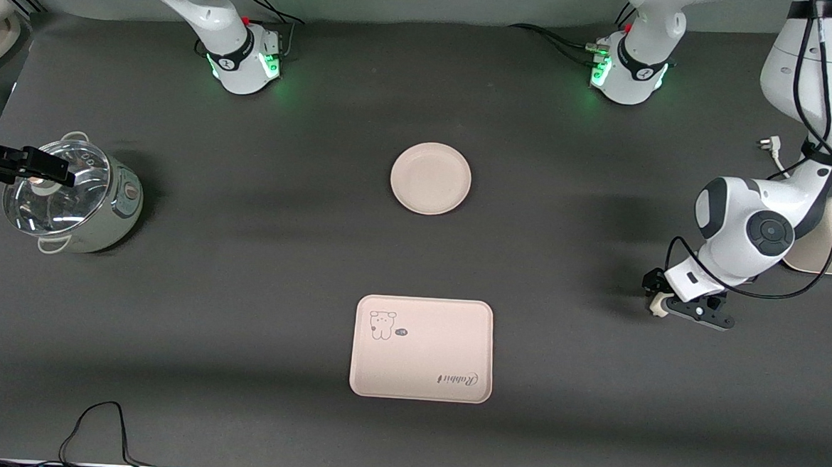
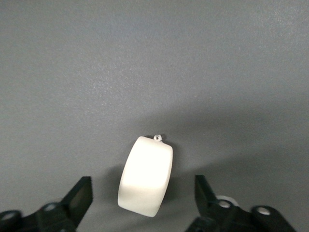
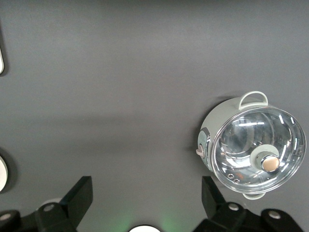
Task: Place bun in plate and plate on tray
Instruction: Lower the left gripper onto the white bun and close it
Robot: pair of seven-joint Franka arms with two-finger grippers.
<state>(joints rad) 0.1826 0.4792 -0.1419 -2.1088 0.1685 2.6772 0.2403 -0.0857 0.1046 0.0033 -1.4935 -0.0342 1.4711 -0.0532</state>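
Your counter [image 1: 240, 324] is a dark grey sheet, and the largest task thing on it is the tray [image 1: 422, 348], lying flat near the front camera with its cartoon animal and the word "Rabbit" showing. Toward the right arm's end of the counter you have a pot [image 1: 76, 198] with a glass lid and a knob on top. The plate [image 1: 431, 178] sits bare in the middle of the counter, farther from the front camera than the tray and well apart from it. Your right hand [image 1: 35, 166] hangs over the pot's lid with its fingers [image 3: 77, 198] spread wide and nothing between them. Your left hand [image 1: 682, 309] is low over the counter at the left arm's end, its fingers [image 2: 79, 195] standing apart on either side of the bun [image 2: 146, 175] without touching it in the wrist view. The bun, the smallest thing here, lies on the bare counter between those fingers, well apart from both plate and tray.
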